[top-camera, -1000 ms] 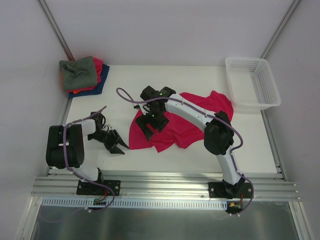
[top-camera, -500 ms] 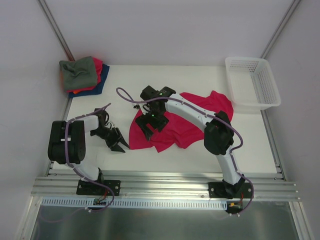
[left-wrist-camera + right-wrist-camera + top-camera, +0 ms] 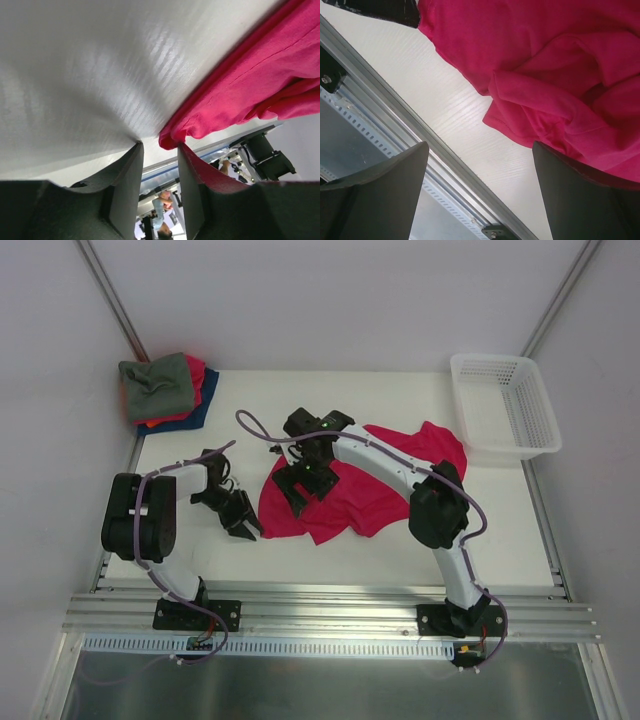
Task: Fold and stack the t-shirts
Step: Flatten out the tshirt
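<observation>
A crimson-red t-shirt (image 3: 375,485) lies crumpled in the middle of the table. My left gripper (image 3: 245,524) is low at the shirt's near-left corner. In the left wrist view that gripper (image 3: 159,145) is open, and the corner of the shirt (image 3: 172,136) sits right at the fingertips, not clamped. My right gripper (image 3: 300,486) hangs over the shirt's left part. In the right wrist view it (image 3: 480,145) is wide open, with the shirt's folds (image 3: 545,60) below it. A grey-green shirt (image 3: 157,386) tops a folded pile on a red and a dark blue shirt (image 3: 203,408) at the back left.
A white lattice basket (image 3: 503,405) stands at the back right. The metal rail (image 3: 330,600) runs along the table's near edge. Walls close in on the left and right sides.
My left gripper has moved right and a little away from the near edge, up to the red shirt's corner. The right gripper has barely shifted.
</observation>
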Action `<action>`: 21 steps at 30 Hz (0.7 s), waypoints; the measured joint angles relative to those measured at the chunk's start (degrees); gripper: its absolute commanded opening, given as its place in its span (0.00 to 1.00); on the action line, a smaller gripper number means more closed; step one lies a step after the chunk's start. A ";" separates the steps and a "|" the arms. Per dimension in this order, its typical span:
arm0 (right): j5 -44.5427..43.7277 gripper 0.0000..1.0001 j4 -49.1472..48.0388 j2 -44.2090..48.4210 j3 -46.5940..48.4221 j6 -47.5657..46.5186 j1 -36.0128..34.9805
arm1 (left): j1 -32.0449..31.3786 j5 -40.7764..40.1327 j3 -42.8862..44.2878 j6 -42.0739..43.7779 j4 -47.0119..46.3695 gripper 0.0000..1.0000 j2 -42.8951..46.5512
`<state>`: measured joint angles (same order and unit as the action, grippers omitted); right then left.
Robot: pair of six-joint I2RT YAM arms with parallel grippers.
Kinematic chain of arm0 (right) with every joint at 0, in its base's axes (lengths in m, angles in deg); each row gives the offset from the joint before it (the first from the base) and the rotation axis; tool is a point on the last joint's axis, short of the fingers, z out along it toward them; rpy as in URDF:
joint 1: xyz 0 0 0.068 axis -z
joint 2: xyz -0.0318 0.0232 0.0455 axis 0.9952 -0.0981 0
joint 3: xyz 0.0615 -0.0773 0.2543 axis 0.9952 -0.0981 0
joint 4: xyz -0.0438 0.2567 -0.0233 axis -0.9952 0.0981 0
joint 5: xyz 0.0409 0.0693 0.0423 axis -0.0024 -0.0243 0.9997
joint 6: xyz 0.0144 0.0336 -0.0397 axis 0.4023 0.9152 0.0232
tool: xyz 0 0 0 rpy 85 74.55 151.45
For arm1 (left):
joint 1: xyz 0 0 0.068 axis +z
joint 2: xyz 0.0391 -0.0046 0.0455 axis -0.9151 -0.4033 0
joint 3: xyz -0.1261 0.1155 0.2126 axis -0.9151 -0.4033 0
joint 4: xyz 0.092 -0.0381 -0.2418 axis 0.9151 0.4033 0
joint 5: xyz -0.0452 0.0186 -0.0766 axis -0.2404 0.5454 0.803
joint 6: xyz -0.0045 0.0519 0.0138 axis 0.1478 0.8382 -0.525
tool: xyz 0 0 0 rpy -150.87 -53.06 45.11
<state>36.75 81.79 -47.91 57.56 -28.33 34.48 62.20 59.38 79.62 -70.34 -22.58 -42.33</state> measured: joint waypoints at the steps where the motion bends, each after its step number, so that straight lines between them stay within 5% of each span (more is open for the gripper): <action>1: 0.00 0.90 -0.02 0.00 0.00 0.07 0.22 | -0.42 -0.22 0.20 0.00 -0.02 0.28 -0.07; 21: 0.13 0.90 -0.42 -0.22 0.48 0.92 0.79 | -1.31 -4.02 -0.70 0.04 -2.32 0.28 3.58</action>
<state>36.88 81.37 -48.13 58.04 -27.41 35.27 60.89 55.36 78.92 -70.29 -24.90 -38.75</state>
